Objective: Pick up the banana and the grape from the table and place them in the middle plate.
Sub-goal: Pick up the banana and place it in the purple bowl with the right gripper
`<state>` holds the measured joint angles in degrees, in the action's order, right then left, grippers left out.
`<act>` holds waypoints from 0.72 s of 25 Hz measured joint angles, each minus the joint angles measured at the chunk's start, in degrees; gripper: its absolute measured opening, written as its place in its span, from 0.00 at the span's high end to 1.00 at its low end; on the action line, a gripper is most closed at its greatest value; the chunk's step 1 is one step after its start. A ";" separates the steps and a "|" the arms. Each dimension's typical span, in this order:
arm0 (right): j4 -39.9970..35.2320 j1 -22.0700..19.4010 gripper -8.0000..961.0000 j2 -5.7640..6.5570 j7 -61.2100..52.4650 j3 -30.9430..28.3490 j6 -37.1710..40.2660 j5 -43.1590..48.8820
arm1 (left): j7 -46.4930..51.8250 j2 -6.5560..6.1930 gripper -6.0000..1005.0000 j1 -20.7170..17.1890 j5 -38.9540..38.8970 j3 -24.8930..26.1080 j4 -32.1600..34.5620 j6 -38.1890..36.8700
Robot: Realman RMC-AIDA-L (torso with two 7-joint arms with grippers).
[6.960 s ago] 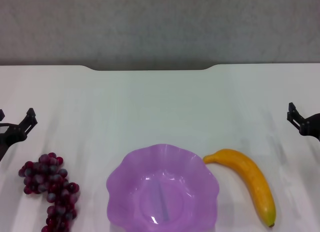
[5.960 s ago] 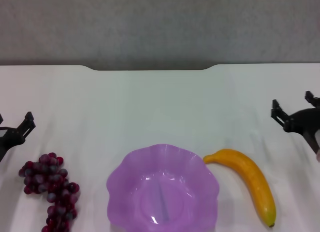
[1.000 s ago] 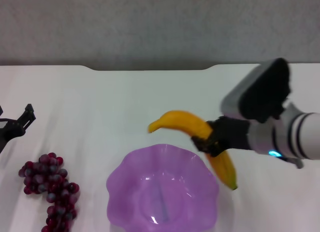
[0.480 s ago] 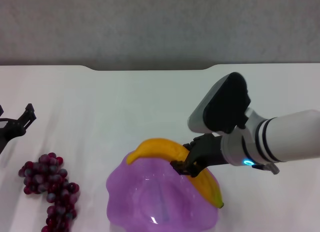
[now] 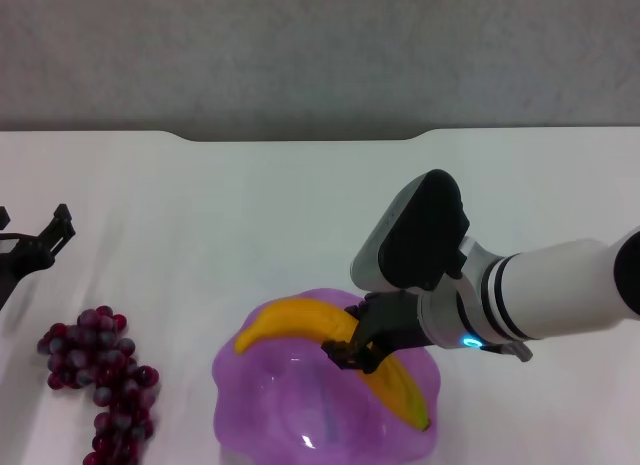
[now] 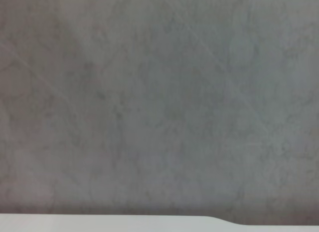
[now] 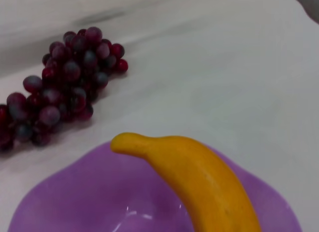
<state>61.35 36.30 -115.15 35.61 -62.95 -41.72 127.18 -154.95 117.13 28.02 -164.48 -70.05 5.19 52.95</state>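
My right gripper (image 5: 355, 347) is shut on the yellow banana (image 5: 300, 322) at its middle and holds it over the purple scalloped plate (image 5: 250, 405), stem end toward the left, dark tip toward the front right. The banana (image 7: 199, 179) shows in the right wrist view above the plate (image 7: 75, 197). The bunch of dark red grapes (image 5: 95, 370) lies on the white table (image 5: 250, 215) to the left of the plate, and shows in the right wrist view (image 7: 65, 82). My left gripper (image 5: 40, 247) sits parked at the far left edge, above the grapes.
The table's far edge has a notch (image 5: 300, 137) with a grey wall behind. The left wrist view shows only that grey wall (image 6: 159, 102) and a strip of table edge (image 6: 99, 221).
My right gripper has carried the banana from the table right of the plate, up and leftward, and lowered it over the plate. The left arm and grapes have stayed still.
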 joint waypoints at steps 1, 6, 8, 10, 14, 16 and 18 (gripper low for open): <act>0.00 0.00 0.46 0.00 0.00 0.00 0.00 0.00 | 0.00 0.01 0.14 0.03 0.02 0.00 0.00 -0.04; -2.54 1.14 0.46 -0.04 -0.13 1.24 1.60 -0.15 | 0.00 0.03 0.14 0.11 0.07 0.00 0.00 0.02; -2.80 1.21 0.46 -0.10 -0.18 1.87 2.83 -0.16 | 0.00 0.03 0.14 0.11 0.09 0.00 0.00 0.04; -2.78 1.12 0.45 -0.13 -0.15 2.15 3.80 -0.17 | 0.00 0.03 0.14 0.11 0.11 0.00 0.00 0.04; -2.48 0.84 0.45 -0.10 -0.03 2.22 5.40 -0.18 | 0.00 0.03 0.14 0.11 0.13 0.00 0.00 -0.10; -2.49 0.82 0.39 -0.08 -0.02 2.22 6.10 -0.13 | 0.00 0.03 0.14 0.11 0.13 0.00 0.00 -0.08; -2.34 0.74 0.33 -0.03 0.02 2.22 6.57 0.17 | 0.02 0.03 0.14 0.08 0.13 0.00 0.00 0.11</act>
<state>59.01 37.04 -115.18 35.64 -60.73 -35.14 127.34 -154.92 117.16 28.09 -164.35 -70.04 5.19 53.07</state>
